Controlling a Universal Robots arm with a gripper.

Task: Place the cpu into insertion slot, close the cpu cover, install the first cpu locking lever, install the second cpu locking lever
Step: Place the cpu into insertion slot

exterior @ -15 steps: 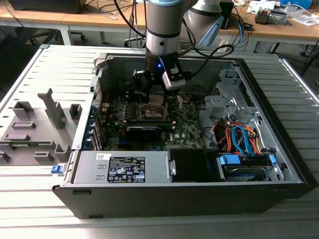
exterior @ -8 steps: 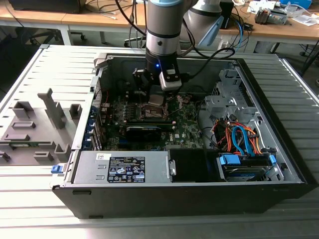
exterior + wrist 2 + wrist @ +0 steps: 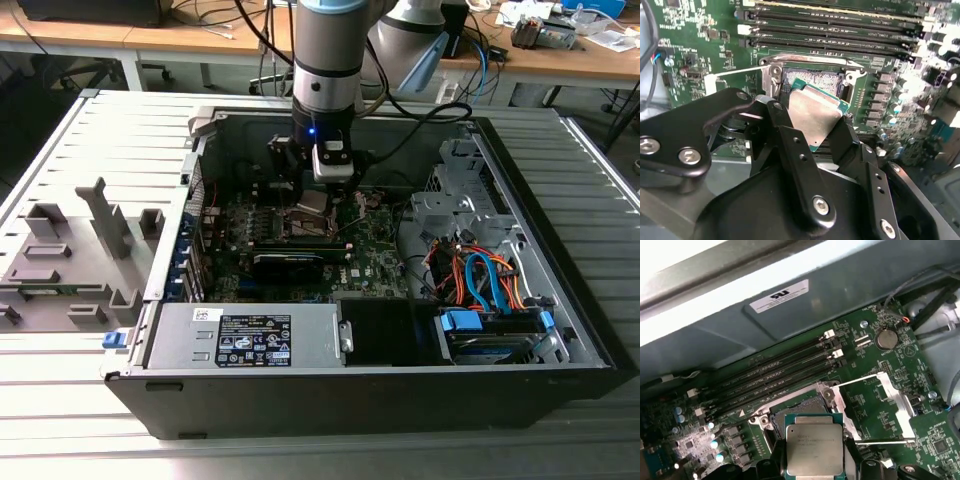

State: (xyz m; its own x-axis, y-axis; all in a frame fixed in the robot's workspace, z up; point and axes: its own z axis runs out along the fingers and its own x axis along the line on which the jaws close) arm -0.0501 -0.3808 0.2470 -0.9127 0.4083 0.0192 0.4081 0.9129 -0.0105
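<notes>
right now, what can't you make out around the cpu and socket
Second wrist view: the cpu hides much of the insertion slot, so whether they touch is unclear.
Same view: the fingers cover the cpu's gripped edges.
Exterior view: the insertion slot is in view but small.

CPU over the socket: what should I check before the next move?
1. Grip: end effector shut on the cpu: ok.
2. insertion slot bare, nothing lying in it: ok.
3. cpu cover open, off the slot: ok.
4. locking lever released, pointing away from the slot: ok.
5. cpu edges roughly parallel to the slot's in the first wrist view: ok.
6. cpu level with the slot, corner marks matched: cannot tell.
</notes>
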